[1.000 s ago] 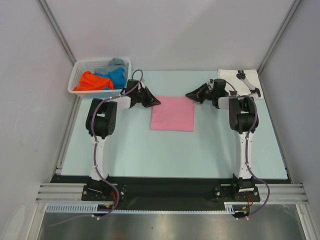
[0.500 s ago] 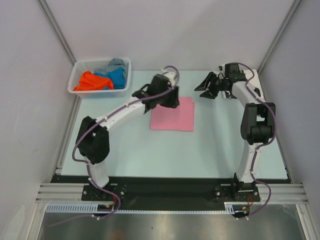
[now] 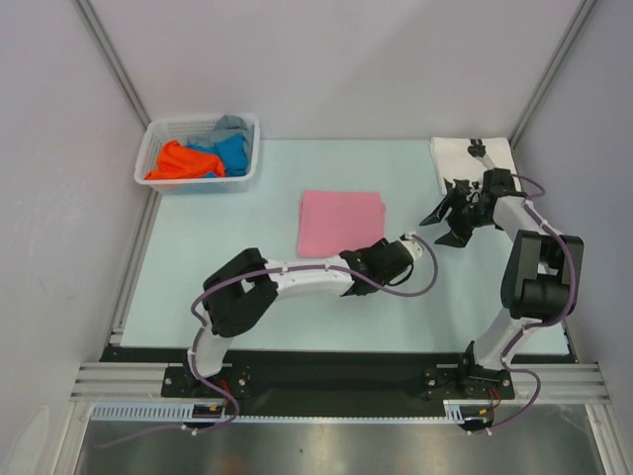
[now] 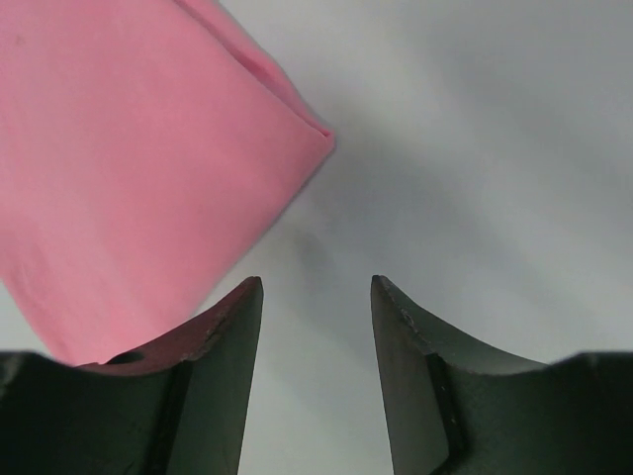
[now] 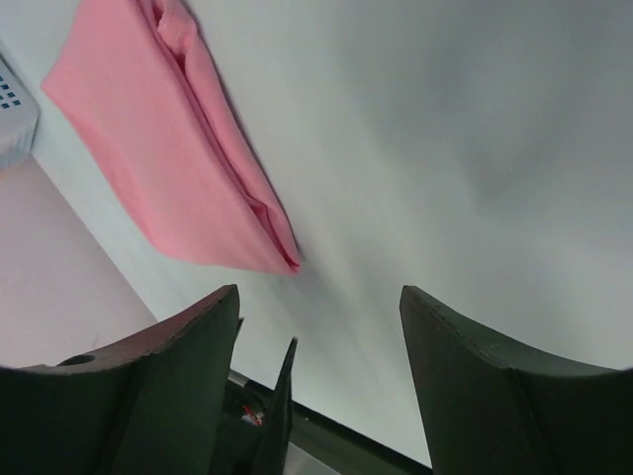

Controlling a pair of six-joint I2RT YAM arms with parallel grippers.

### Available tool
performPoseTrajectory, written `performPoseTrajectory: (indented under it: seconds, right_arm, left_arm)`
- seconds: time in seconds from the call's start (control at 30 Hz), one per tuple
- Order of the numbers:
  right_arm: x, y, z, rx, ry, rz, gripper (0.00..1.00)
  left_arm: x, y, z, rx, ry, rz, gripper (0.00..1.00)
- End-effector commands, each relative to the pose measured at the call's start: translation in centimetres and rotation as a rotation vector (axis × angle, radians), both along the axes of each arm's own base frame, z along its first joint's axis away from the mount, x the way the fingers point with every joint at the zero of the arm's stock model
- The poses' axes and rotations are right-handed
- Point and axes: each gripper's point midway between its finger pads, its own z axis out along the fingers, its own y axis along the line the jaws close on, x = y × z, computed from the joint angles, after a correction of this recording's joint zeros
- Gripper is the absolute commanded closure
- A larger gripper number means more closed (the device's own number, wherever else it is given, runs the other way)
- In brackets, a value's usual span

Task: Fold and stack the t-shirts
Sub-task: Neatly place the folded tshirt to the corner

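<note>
On the far left I see the white basket (image 3: 203, 184) with an orange shirt (image 3: 176, 161), a blue shirt (image 3: 231, 151) and a grey shirt (image 3: 230, 126) piled inside. In the middle of the table (image 3: 247, 237) lies the pink shirt (image 3: 340, 222), folded flat into a square, and nothing touches it. Just past its near right corner my left gripper (image 4: 316, 285) hangs over the bare table, jaws wide apart and holding nothing. Further right, my right gripper (image 5: 318, 292) is open and empty too, facing the pink shirt from well apart. In the far right corner lies a white shirt (image 3: 455, 154) with black print.
</note>
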Motion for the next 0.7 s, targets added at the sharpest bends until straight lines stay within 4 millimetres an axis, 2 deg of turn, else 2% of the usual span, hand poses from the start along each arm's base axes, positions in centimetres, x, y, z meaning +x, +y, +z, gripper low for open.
performPoseTrajectory:
  seconds: [0.0, 0.03, 0.1, 0.13, 0.23, 0.3, 0.43, 0.67]
  right_arm:
    - [0.3, -0.1, 3.7, -0.013, -0.139, 0.009, 0.27]
    - [0.4, -0.2, 3.9, -0.016, -0.153, 0.006, 0.27]
    - [0.3, -0.5, 3.8, -0.014, -0.157, -0.005, 0.27]
    - [0.4, -0.6, 4.1, -0.015, -0.171, -0.011, 0.27]
    - [0.0, -0.7, 4.1, -0.003, -0.179, -0.021, 0.27]
    - [-0.2, -0.5, 4.1, 0.005, -0.181, -0.019, 0.27]
    - [-0.6, -0.5, 4.1, 0.007, -0.192, -0.017, 0.27]
    - [-1.2, -0.3, 4.3, 0.013, -0.204, -0.008, 0.27]
  left_arm:
    - [1.5, -0.6, 1.5, 0.087, -0.171, -0.008, 0.47]
    - [1.5, -0.6, 0.5, 0.121, -0.180, -0.014, 0.47]
    - [1.3, -0.8, -0.1, 0.158, -0.220, -0.024, 0.50]
    - [1.4, -0.7, -1.0, 0.182, -0.230, -0.023, 0.51]
    - [1.9, -0.3, -1.5, 0.261, -0.308, -0.007, 0.55]
    - [2.1, -0.6, -2.6, 0.301, -0.333, -0.024, 0.58]
    - [2.4, -1.3, -3.9, 0.341, -0.346, -0.057, 0.65]
    - [2.3, -2.4, -6.3, 0.387, -0.306, -0.149, 0.68]
